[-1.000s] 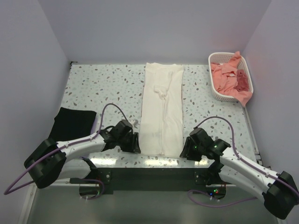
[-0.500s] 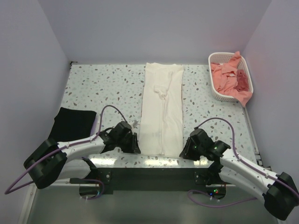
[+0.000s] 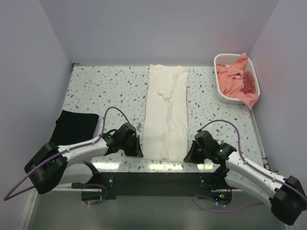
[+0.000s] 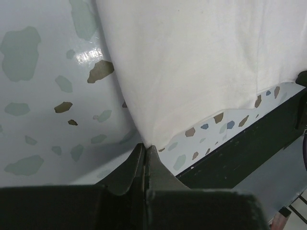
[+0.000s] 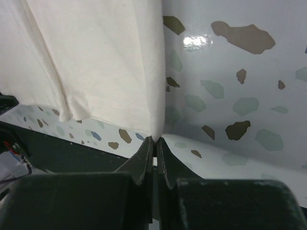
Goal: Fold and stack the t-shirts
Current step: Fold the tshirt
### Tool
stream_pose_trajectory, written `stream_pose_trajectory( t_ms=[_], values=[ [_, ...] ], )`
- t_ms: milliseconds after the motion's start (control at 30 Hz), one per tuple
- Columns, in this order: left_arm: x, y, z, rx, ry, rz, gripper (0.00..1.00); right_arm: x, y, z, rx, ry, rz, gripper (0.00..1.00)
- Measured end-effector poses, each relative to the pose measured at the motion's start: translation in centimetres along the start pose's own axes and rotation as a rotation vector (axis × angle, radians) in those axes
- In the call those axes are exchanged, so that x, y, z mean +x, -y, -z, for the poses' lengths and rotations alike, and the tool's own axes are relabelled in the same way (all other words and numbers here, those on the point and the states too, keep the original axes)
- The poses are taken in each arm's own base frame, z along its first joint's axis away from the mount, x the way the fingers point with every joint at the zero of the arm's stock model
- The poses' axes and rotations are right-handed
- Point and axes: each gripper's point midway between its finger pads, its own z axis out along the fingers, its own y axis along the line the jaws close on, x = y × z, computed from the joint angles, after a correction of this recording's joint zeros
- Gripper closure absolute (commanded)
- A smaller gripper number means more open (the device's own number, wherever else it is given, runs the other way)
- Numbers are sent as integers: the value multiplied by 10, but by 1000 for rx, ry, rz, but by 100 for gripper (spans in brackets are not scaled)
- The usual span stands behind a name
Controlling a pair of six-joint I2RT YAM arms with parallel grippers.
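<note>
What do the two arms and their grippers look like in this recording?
The left arm and right arm both have white link shells with bulky black joints. A purple cable loops along each. The left gripper and right gripper have dark, tapering fingers. No markings are legible.

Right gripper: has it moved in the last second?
Yes, slightly. The right gripper has crept left across the speckled table and shut on the near right corner of the long cream-white cloth t-shirt.
</note>
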Motion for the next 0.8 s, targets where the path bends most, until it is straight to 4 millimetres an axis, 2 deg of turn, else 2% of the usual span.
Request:
stream_pose_trajectory(
  t_ms=[100, 200, 300, 400, 467, 600, 667, 800],
  values=[
    [-8, 8, 6, -1, 6, -4, 100, -6, -13, 8, -28, 11, 18, 100],
    [-28, 25, 15, 13, 41, -26, 100, -21, -34, 20, -62, 48, 52, 100],
    [-55, 42, 19, 29, 81, -44, 100, -48, -60, 32, -69, 97, 86, 100],
    [-85, 51, 14, 27, 106, -39, 100, -91, -87, 37, -77, 155, 84, 100],
    [-105, 53, 9, 19, 117, -26, 100, -127, -99, 35, -84, 203, 64, 100],
    [-153, 57, 2, 21, 170, 23, 100, -181, -112, 24, -63, 256, 44, 100],
    [-178, 58, 0, 33, 207, 60, 100, -199, -118, 14, -68, 261, 40, 100],
    [-216, 57, -5, 47, 265, 125, 100, -232, -116, -17, -54, 250, 2, 100]
  ],
)
